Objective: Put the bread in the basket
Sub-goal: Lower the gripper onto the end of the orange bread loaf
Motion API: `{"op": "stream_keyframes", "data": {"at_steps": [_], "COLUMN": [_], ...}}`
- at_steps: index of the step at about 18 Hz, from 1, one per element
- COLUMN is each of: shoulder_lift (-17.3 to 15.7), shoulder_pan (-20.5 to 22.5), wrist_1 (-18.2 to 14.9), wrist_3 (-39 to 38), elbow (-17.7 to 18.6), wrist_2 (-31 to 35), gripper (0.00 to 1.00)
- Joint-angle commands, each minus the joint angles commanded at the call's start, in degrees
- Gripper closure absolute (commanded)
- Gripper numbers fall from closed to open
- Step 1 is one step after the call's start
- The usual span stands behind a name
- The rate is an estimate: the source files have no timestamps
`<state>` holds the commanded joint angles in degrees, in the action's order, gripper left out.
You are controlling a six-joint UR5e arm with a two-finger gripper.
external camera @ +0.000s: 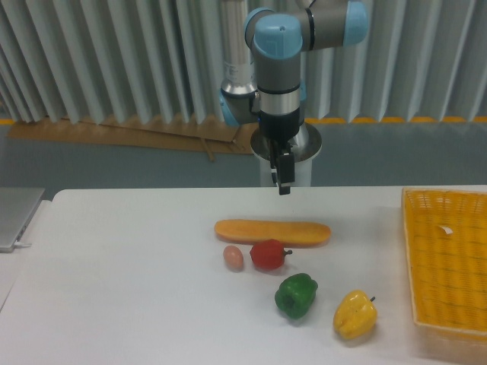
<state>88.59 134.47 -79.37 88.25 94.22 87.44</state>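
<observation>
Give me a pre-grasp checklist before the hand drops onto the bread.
1. Bread lying flat on the table, top unobstructed: ok.
2. Hand above the bread, holding nothing: ok.
3. Hand opening: cannot tell, it is seen edge-on.
4. Side clearance: not ok, red pepper sits right against the bread's near side; egg is close.
5. Basket visibly empty, at the right table edge: ok.
</observation>
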Motion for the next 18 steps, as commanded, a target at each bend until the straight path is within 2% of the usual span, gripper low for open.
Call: {"op": "stream_keyframes", "data": {"at_steps": [4, 8, 10, 13, 16, 17, 18], "shoulder_lift": [0.36, 3.25, 3.43, 4.66, 5.28, 5.80, 6.07], "shoulder_pan": [0.17, 0.79, 0.97, 0.97, 0.88, 1.14, 1.40], "wrist_1": [0.00, -0.09, 0.09, 2.63, 3.08, 4.03, 7.70], "wrist_3": [-0.18, 0.00, 0.35, -0.18, -0.44, -0.09, -0.27], "elbow": [5.70, 6.85, 8.51, 8.96, 9.31, 10.36, 11.59], "wrist_2": [-0.25, 1.50, 1.94, 2.03, 1.77, 1.77, 2.03], "gripper": [0.00, 0.00, 0.00, 0.00, 0.00, 0.00, 0.00]}}
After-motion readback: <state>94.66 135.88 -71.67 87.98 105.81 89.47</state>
